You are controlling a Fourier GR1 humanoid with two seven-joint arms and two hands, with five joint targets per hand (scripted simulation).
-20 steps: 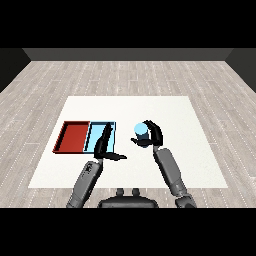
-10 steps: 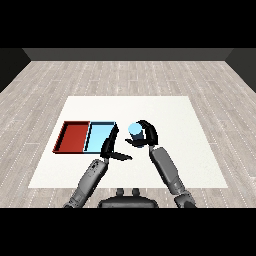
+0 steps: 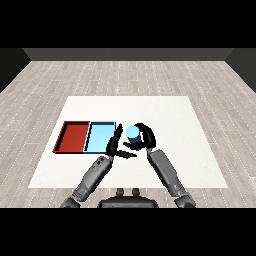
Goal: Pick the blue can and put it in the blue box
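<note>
Nearest the front edge of the white table (image 3: 200, 165), the two grey forearms rise from the lower corners and converge toward the middle. The left hand (image 3: 116, 145) has its fingers straight and relaxed, pointing away toward the far edge, with the thumb stretched out sideways to the right; it grasps nothing and lies partly over the right rim of the light blue tray (image 3: 98, 138). Just to its right, the right hand (image 3: 144, 137) is curled round the blue can (image 3: 132, 133) — fingers arching over the far side, thumb below. The can stands upright, its long axis vertical and its pale round top facing up, held just beside the blue tray's right edge, not inside it; whether it touches the table cannot be told. The red tray (image 3: 72, 137) adjoins the blue tray on the left, both near the table's left edge. Bare white surface spreads to the right and toward the far edge — wide room there.
</note>
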